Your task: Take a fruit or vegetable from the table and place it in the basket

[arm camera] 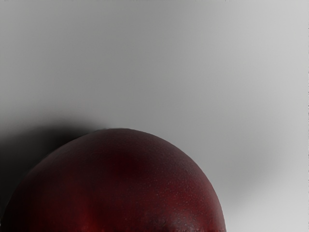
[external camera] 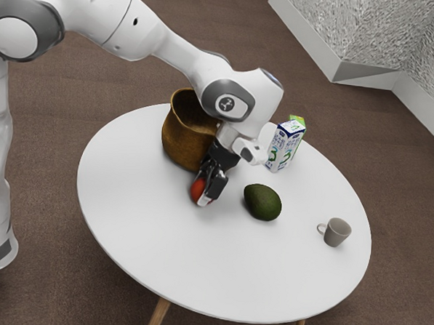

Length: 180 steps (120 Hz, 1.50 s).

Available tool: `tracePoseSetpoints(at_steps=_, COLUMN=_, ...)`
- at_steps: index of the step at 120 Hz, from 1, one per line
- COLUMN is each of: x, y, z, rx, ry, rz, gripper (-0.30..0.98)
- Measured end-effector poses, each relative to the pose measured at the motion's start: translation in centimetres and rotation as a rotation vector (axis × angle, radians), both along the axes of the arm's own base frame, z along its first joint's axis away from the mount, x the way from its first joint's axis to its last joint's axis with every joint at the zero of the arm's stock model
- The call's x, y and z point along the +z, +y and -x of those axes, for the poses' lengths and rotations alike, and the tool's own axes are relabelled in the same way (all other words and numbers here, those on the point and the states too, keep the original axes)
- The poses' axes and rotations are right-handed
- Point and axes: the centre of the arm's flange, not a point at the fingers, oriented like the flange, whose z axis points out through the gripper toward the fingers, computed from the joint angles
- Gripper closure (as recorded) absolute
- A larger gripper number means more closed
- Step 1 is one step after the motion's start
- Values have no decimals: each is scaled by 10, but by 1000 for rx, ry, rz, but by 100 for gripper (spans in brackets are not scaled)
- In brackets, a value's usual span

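In the exterior view, my arm (external camera: 140, 29) is reaching in from the upper left over the white table (external camera: 148, 232). The brown basket (external camera: 180, 137) is standing upright left of centre, toward the top. The red fruit (external camera: 196, 191) is sitting at my pincer (external camera: 207, 190), near the middle, outside the basket and below it in the frame; I cannot tell whether I am gripping it. Just right of centre an avocado (external camera: 263, 202) is lying, a carton (external camera: 279, 147) is standing at upper right, and a cup (external camera: 337, 232) is resting at lower right.
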Motion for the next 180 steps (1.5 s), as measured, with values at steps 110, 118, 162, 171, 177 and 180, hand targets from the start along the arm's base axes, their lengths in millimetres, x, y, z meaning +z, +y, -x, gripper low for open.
tracePoseSetpoints(at_steps=110, x=70, y=-47, z=23, rx=-49, ry=-122, rz=-39, gripper=41)
tracePoseSetpoints(at_steps=118, x=80, y=-49, z=27, rx=-50, ry=-138, rz=-46, gripper=40)
tracePoseSetpoints(at_steps=162, x=166, y=-44, z=20, rx=-53, ry=-259, rz=-125, gripper=39)
tracePoseSetpoints(at_steps=171, x=185, y=-38, z=21, rx=-47, ry=-276, rz=-145, gripper=39)
tracePoseSetpoints(at_steps=177, x=196, y=-31, z=21, rx=-38, ry=-285, rz=-161, gripper=39)
tracePoseSetpoints(at_steps=180, x=200, y=-27, z=21, rx=-31, ry=-284, rz=-169, gripper=39)
